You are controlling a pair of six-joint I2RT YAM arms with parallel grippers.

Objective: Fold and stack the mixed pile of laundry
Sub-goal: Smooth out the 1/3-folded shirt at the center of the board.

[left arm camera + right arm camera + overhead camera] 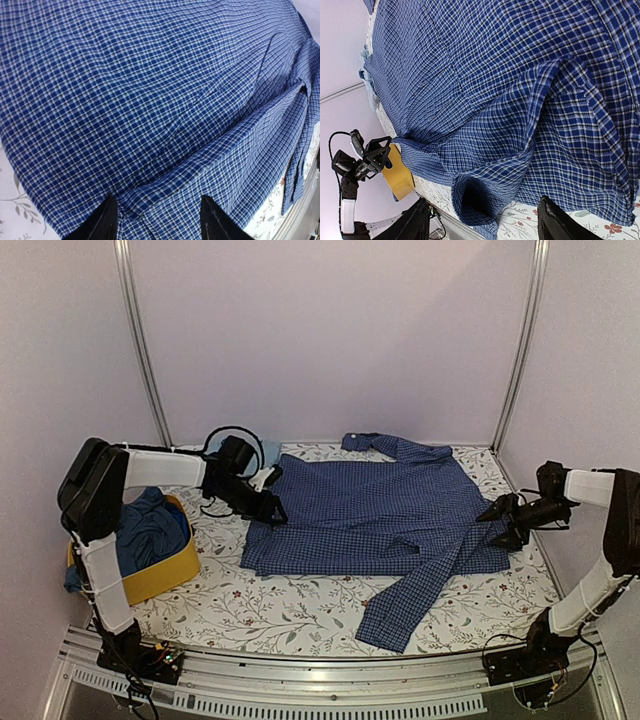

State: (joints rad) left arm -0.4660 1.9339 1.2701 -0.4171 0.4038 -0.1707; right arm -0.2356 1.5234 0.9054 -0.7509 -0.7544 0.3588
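The navy-and-white checked shirt (370, 505) lies spread flat in the middle of the floral table cover (300, 605). One sleeve (400, 605) runs toward the front edge. My left gripper (273, 512) is at the shirt's left edge. In the left wrist view it (158, 197) is open, fingertips apart over a fold of the checked cloth (150, 100). My right gripper (495, 525) is at the shirt's right edge. In the right wrist view it (482, 200) is open wide and holds nothing, with a sleeve cuff (490, 170) lying just beyond the fingers. Darker blue clothes (150, 530) sit in the basket.
A yellow fabric basket (165, 575) stands at the left beside my left arm. A light blue garment (268, 450) lies behind the left wrist near the back wall. Metal uprights frame the back corners, and a metal rail (330, 685) runs along the front edge.
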